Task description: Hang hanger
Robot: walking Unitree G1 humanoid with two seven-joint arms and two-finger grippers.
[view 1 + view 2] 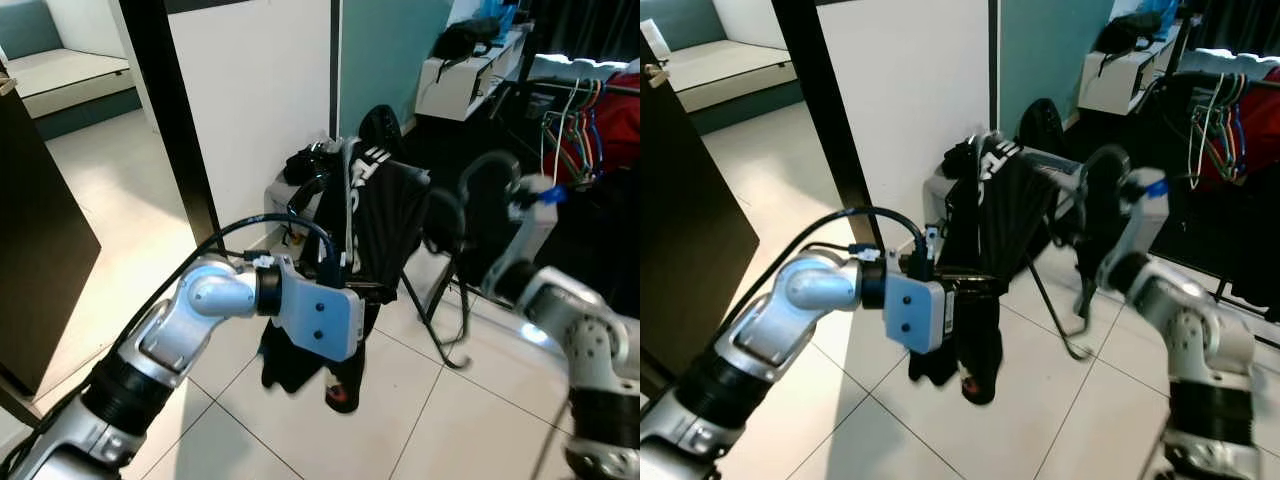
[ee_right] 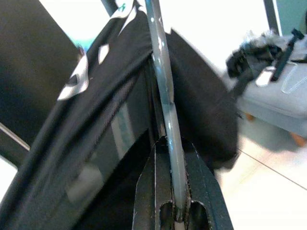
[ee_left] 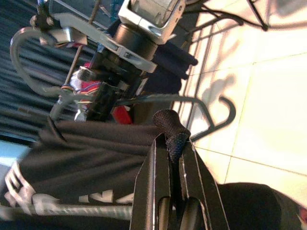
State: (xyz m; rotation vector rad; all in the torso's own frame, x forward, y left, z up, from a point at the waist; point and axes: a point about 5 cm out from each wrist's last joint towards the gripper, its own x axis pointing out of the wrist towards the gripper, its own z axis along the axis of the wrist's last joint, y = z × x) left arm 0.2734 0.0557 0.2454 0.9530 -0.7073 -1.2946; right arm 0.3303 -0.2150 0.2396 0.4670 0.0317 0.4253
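Note:
A black garment [image 1: 385, 215] with white stripes hangs on a grey hanger [image 2: 165, 105] held up in front of me. My left gripper [image 3: 172, 158] is shut on a bunched black edge of the garment at its lower left. The hanger's grey hook [image 3: 211, 103] curves out just beyond those fingers. At the garment's right side, my right gripper [image 2: 177, 201] is shut on the hanger's grey bar; it appears blurred in the left eye view [image 1: 455, 225]. A clothes rail [image 1: 575, 90] with several coloured hangers stands at the far right.
A white pillar with a black edge [image 1: 260, 90] stands just behind the garment. A grey box with dark clutter [image 1: 300, 175] sits at its foot. Thin black stand legs [image 1: 440, 320] cross the tiled floor. A dark open door is at the left.

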